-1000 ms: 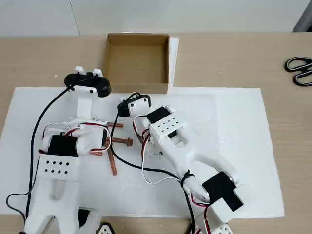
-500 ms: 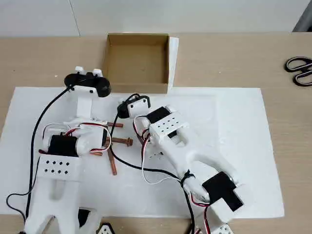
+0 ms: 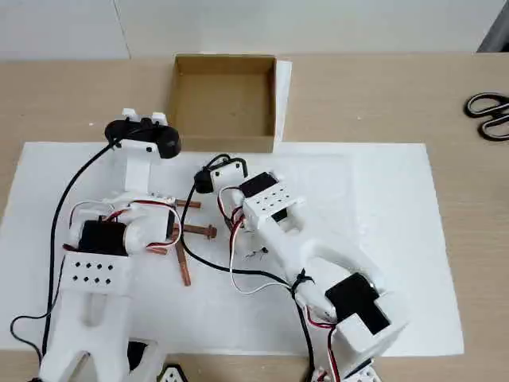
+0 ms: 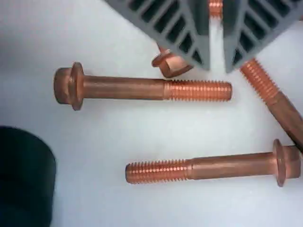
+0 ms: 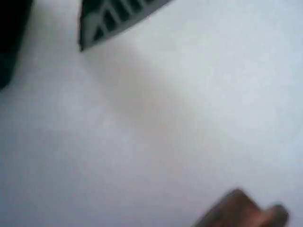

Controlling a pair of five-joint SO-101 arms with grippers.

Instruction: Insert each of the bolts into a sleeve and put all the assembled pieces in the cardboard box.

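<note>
Roughly: left gripper (image 4: pixel 216 59) sits low over the white sheet (image 3: pixel 382 239), fingers pressed nearly together. A copper thread shows in the slit; pinched or merely lying behind, I can't say. Loose bolts (image 4: pixel 142 88) lie around it on the sheet. Cardboard box (image 3: pixel 225 99) sits at their 12 o'clock, well apart. Right gripper (image 3: pixel 225 173) is near, at their 1 o'clock; its state I cannot tell.

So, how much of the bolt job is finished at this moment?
Done: nothing; the cardboard box is empty. In hand: the left gripper hangs low over bare bolts lying on the white sheet. To do: sleeve every bolt, then box all of them.
</note>
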